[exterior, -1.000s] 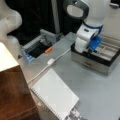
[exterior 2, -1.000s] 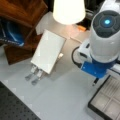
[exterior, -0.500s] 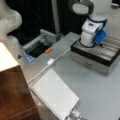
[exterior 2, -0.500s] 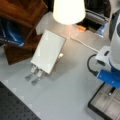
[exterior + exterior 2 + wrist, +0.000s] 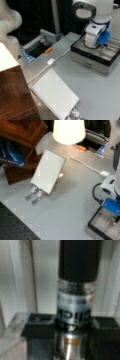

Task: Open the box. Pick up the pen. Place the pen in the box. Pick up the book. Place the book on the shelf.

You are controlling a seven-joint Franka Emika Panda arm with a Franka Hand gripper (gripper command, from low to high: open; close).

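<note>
Your tool (image 5: 75,340) is clamped on the pen (image 5: 76,290), just above the open box (image 5: 95,58) at 3 o'clock on the counter (image 5: 100,90). The pen looks light, stiff and slick; grip mid-barrel. Only the wrist view shows that grasp; both front views show the book (image 5: 48,171) lying apart.

in the wrist view the pen (image 5: 76,302) bears dark lettering on its silvery band, of which only something like "ic" shows; the rest cannot be read.
</note>
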